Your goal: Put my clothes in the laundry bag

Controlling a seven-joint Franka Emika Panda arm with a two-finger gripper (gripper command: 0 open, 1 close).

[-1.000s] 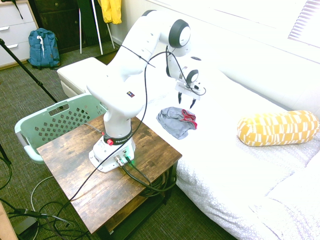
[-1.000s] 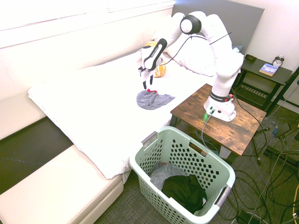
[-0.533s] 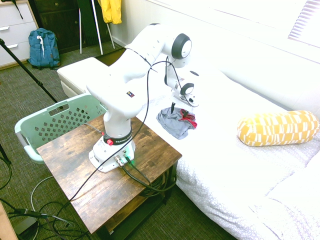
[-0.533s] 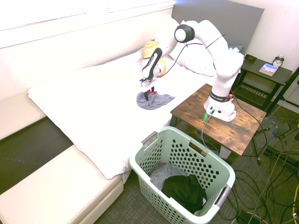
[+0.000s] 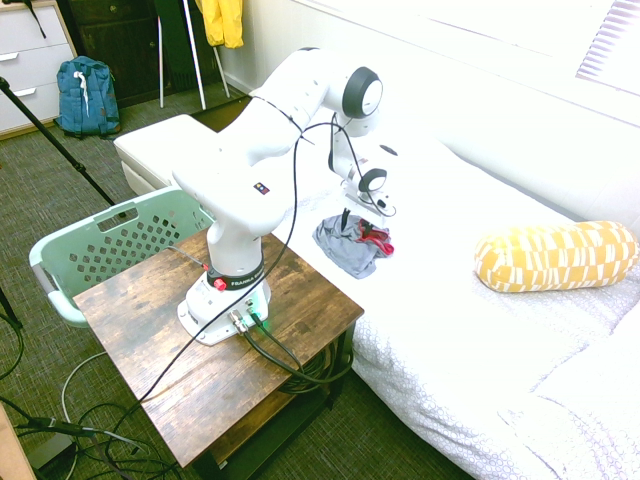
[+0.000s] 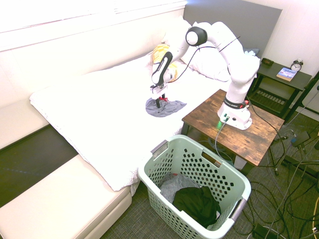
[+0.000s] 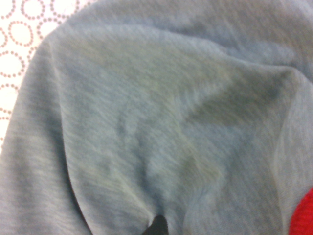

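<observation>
The clothes [image 5: 345,250], a small grey-blue garment with red-pink trim, lie crumpled on the white bed near its edge beside the wooden table. My gripper [image 5: 358,222] points straight down and is pressed onto the top of the clothes [image 6: 164,107]; its dark fingers stand apart on the fabric, open. Grey-blue fabric [image 7: 156,122] fills the wrist view, with a bit of red at one corner. The laundry bag, a mint-green holed basket [image 6: 194,141], stands on the floor at the foot of the bed with dark and grey clothing inside; it shows behind the table [image 5: 110,240].
A yellow-and-white bolster pillow [image 5: 555,255] lies further along the bed. The arm's base sits on a brown wooden table [image 5: 150,330] between bed and basket. A blue backpack [image 5: 85,95] leans by the drawers. A nightstand with a book [image 6: 287,73] stands beyond.
The gripper has come down from a hand's height above the garment until its fingers touch the fabric. In the last half second it has barely moved. The garment lies where it was.
</observation>
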